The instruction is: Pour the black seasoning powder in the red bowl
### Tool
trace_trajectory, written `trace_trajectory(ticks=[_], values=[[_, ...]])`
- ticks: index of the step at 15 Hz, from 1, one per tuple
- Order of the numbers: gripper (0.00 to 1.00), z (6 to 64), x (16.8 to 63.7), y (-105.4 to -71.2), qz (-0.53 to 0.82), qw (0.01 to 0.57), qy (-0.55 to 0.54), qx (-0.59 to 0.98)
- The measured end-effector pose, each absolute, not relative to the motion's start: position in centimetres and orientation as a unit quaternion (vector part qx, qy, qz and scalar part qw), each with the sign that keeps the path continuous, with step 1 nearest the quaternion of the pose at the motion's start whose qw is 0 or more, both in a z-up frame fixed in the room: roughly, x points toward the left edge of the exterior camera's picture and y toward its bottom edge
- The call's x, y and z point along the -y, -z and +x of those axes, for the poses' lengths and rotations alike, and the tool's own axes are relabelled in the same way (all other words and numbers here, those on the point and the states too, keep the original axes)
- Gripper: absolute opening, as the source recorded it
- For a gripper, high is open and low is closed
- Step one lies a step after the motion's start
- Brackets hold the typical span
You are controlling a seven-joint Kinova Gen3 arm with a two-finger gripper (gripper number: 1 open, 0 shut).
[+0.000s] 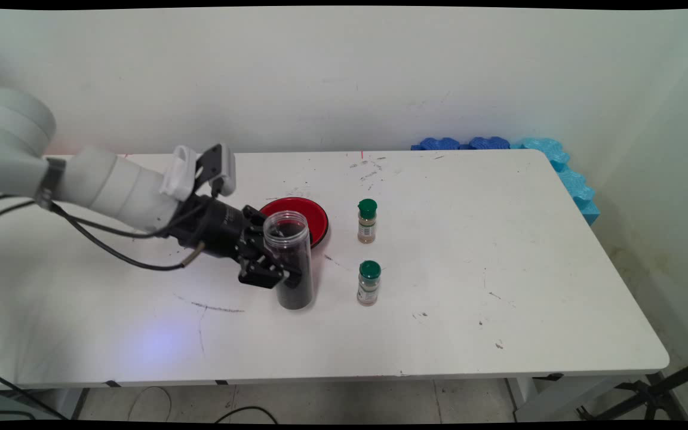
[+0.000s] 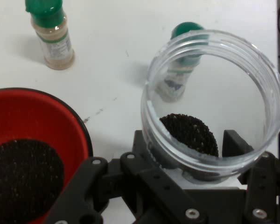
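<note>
a scuffed white worktop (image 1: 499, 298) is set against a pale wall, with blue foam pieces (image 1: 559, 161) wedged at its far right corner. one clear open jar (image 1: 289, 263) is clamped upright by the black tool (image 1: 272, 263), its base just off the worktop; its lower part is partly hidden by the fingers in the main view. dark granules are seen inside it in the hand view. just behind it one red bowl (image 1: 308, 215) is partly covered by jar and tool; it also holds dark granules. two green-capped spice bottles (image 1: 367, 221) (image 1: 369, 282) stand apart to the right. beyond them the right half is left open to the edge.
</note>
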State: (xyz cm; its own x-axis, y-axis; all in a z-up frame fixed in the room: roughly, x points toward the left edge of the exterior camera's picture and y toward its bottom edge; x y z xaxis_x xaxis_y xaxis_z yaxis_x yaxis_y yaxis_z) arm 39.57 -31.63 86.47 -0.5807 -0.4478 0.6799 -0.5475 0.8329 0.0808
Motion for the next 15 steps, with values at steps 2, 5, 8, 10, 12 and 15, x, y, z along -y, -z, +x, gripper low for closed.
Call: trace_trajectory(ticks=[2,5,8,10,12,15], values=[[0.0,39.8,31.7,-88.1,0.283,0.36,-0.065,0.887],[0.0,40.2,31.8,-90.8,0.289,0.357,-0.057,0.886],[0.0,40.7,32.1,-93.2,0.296,0.353,-0.049,0.886],[0.0,40.9,32.3,-94.8,0.302,0.351,-0.044,0.885],[0.0,41.0,32.4,-96.0,0.304,0.348,-0.037,0.886],[0.0,41.1,32.6,-97.6,0.308,0.345,-0.029,0.886]])
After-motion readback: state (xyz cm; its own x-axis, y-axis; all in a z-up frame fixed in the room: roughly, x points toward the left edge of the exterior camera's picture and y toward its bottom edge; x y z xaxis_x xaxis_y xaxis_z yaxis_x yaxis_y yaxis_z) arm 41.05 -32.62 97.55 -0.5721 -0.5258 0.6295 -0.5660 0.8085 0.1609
